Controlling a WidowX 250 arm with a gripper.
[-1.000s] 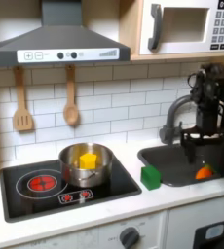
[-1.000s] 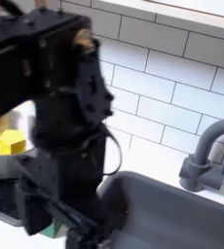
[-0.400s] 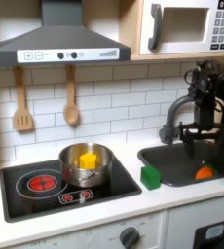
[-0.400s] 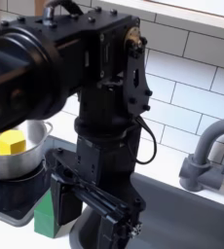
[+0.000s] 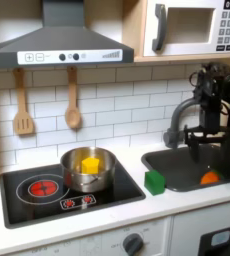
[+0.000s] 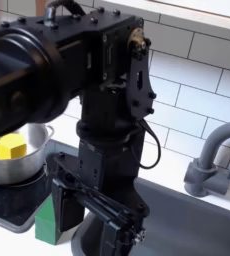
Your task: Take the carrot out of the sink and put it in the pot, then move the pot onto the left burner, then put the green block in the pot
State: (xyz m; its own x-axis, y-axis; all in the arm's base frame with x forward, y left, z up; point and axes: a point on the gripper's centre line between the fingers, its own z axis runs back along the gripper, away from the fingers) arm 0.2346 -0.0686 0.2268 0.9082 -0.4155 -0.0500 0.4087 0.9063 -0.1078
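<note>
In the first exterior view, the carrot point(image 5: 209, 177) lies in the sink point(image 5: 177, 166), toward the first exterior view's right, with the gripper point(image 5: 209, 150) hanging just above it and apart from it. Its fingers look spread and nothing is held between them, though the dark arm against the dark basin makes that hard to read. The pot point(image 5: 88, 169) sits on the right-hand burner with a yellow block point(image 5: 89, 163) inside, beside the left burner point(image 5: 41, 186), which is bare. The green block point(image 5: 154, 181) stands on the counter between stove and sink. By this showing no step of the task is done: carrot, pot and block all wait.

In the second exterior view, the arm's black bulk stands in front of the sink point(image 6: 187, 215) and hides the carrot. The gripper point(image 6: 107, 225) reaches down at the frame's lower edge, only the nearer finger's tip cut off, and its fingers can be seen apart here. The pot point(image 6: 17, 160) with the yellow block point(image 6: 11, 148) shows at the second exterior view's left, a sliver of the green block point(image 6: 49, 222) below it, the faucet point(image 6: 209, 160) at the right.
</note>
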